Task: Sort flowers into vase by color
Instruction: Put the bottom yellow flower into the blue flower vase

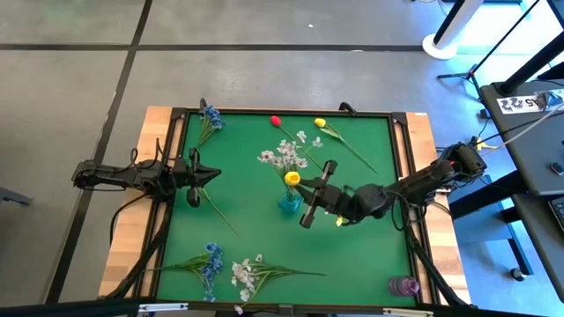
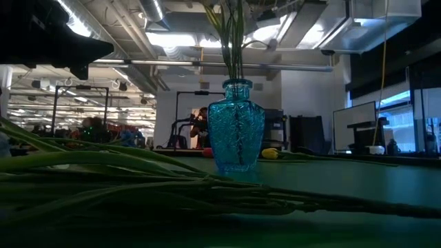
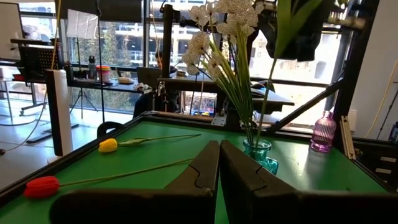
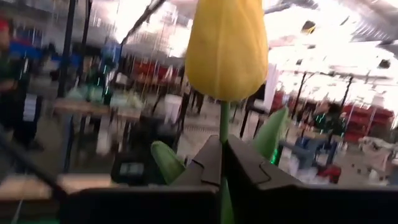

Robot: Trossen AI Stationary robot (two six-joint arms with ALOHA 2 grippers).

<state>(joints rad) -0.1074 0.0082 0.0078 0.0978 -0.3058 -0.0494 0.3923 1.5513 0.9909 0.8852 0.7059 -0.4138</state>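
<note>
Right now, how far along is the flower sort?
Done: white sprigs stand in the teal vase. In hand: right end effector is shut on a yellow tulip by that vase. Left: red bud, another yellow bud, blue clusters and white sprigs lie on the mat; purple vase looks empty.

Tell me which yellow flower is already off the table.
The yellow tulip pinched by its stem in the right gripper, held above the blue vase. The other yellow bud lies flat on the green mat at the far edge.
</note>
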